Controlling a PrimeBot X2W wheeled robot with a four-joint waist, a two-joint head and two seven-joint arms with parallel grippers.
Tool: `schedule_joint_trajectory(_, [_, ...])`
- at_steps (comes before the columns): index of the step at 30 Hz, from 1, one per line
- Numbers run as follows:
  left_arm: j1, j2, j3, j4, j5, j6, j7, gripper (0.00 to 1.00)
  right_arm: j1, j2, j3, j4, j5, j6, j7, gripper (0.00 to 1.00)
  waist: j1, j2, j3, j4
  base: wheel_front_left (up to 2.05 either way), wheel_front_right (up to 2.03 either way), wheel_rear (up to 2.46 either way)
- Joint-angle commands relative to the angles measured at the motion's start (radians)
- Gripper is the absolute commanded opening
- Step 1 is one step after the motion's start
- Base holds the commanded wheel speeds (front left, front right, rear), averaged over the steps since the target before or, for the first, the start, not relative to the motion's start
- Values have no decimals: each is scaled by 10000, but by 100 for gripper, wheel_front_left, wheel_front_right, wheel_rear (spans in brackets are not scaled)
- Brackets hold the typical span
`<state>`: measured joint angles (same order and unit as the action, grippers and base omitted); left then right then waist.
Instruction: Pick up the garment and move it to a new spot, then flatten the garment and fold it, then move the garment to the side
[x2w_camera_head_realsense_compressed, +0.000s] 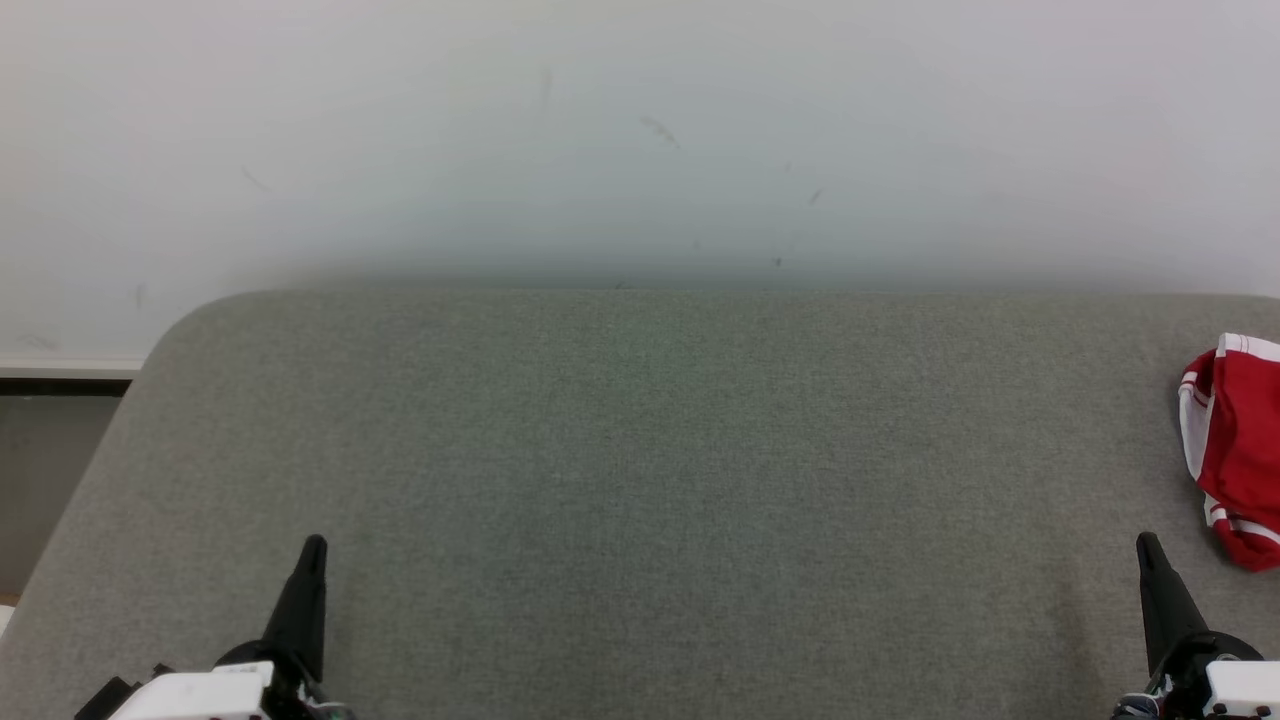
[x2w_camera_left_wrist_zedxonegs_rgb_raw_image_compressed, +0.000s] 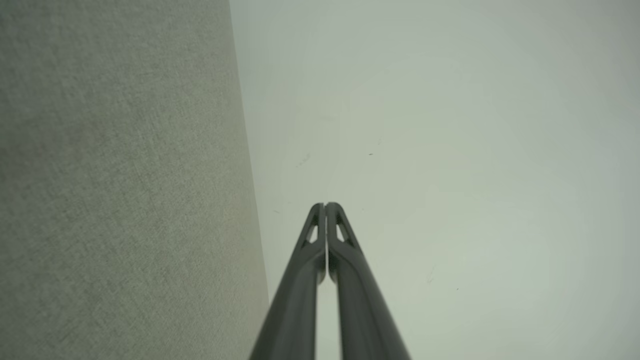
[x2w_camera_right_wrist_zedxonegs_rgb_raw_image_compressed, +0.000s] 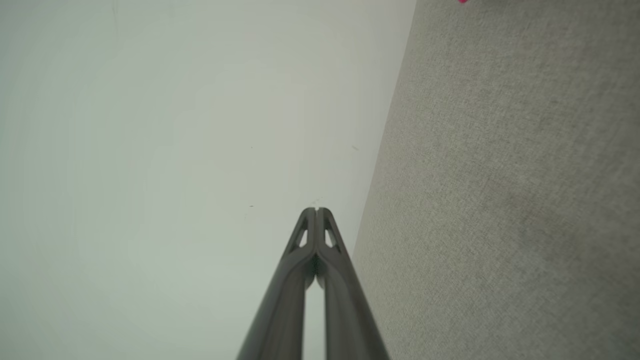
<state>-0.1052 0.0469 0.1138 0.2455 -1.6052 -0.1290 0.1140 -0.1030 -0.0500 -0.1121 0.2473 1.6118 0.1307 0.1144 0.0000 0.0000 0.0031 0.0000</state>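
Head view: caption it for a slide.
Red garment bunched far right on the grey table; left gripper and right gripper shut.

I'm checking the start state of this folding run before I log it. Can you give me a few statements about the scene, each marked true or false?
1. The garment is red with white stripes. True.
2. It lies folded flat in the middle of the table. False: it is bunched up at the table's far right side, partly cut off by the head view's edge.
3. The left gripper is shut and holds nothing. True.
4. The right gripper is clamped on the garment. False: its fingers are pressed together on nothing, apart from the garment.
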Motion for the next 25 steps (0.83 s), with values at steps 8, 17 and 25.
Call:
schedule_joint_trajectory(8, [-96,62,21,0,-144,-46,33,0,-125,-4,-42,-45,23,0,31,0,0,0,0,0,0,0,0])
schedule_joint_trajectory(17, [-95,63,21,0,-144,-46,32,0,-125,-4,-41,-45,24,0,30,0,0,0,0,0,0,0,0])
schedule_joint_trajectory(25, [-95,63,21,-1,-144,-46,32,0,-125,-4,-41,-45,24,0,30,0,0,0,0,0,0,0,0])
